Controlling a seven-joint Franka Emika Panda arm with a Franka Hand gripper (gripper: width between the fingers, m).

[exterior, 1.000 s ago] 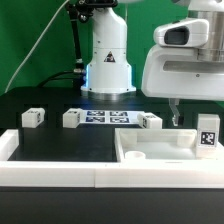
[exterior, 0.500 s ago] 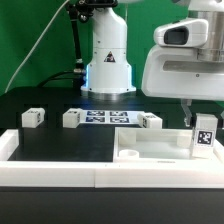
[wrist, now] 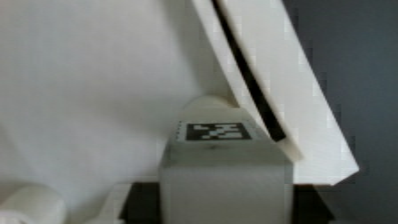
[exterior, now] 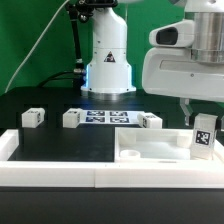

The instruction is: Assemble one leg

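Black table [exterior: 60, 145] edged along the front by a white rail [exterior: 90, 175]. No true containers; nearest thing a large flat white slab [exterior: 150, 148] with a raised round socket, nothing seated in that socket. On the far strip of table, the marker board [exterior: 105, 118], flanked by three loose legs: one far toward the exterior view's left [exterior: 32, 117], one just beside the board [exterior: 72, 119], one at the board's other end [exterior: 150, 121].

Fourth leg [exterior: 204, 135] upright over the slab's corner on the exterior view's right, tag facing the camera, held beneath the end effector [exterior: 196, 112]. End effector clenched on this leg; fingers showing on either side of it. Whether its foot touches the slab: cannot tell.

Wrist view: same leg [wrist: 221, 170] filling the lower middle, small tag on top, slab edge [wrist: 267, 70] running close alongside.

Against half a second ago: leg in the same place, arm housing [exterior: 185, 65] likewise. Loose legs unmoved.
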